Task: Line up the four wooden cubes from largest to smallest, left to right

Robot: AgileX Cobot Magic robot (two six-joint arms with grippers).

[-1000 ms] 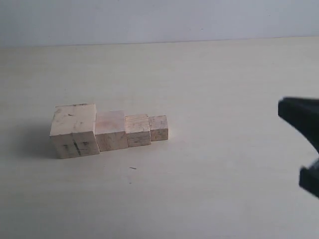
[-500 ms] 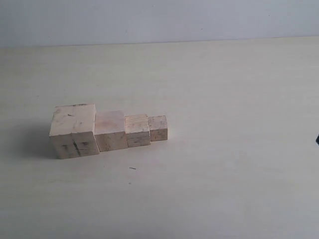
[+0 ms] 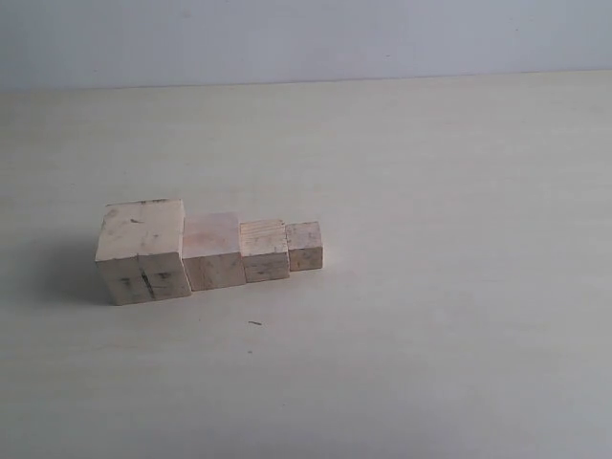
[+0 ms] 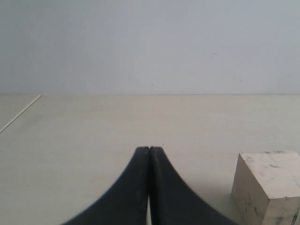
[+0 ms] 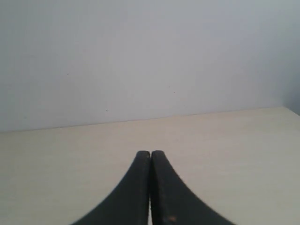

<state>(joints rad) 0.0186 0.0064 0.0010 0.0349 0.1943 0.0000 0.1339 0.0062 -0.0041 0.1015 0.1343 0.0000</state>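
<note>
"While neither arm shows in the exterior view, can you log the sort as done?"

"Judged yes. Take the largest cube (image 3: 142, 251) as your datum on the counter (image 3: 430, 287). The second cube (image 3: 212, 251) touches its right face, then the third cube (image 3: 264, 251), with the smallest cube (image 3: 304, 246) farthest right of it. Sizes step down in order."

"Pincers?"

"Left pincer (image 4: 149, 152): tips pressed together, gripping nothing, near the largest cube. Right pincer (image 5: 150, 154): likewise closed and empty, no cube in its view. You have nothing left, bar an optional squaring-up."
</note>
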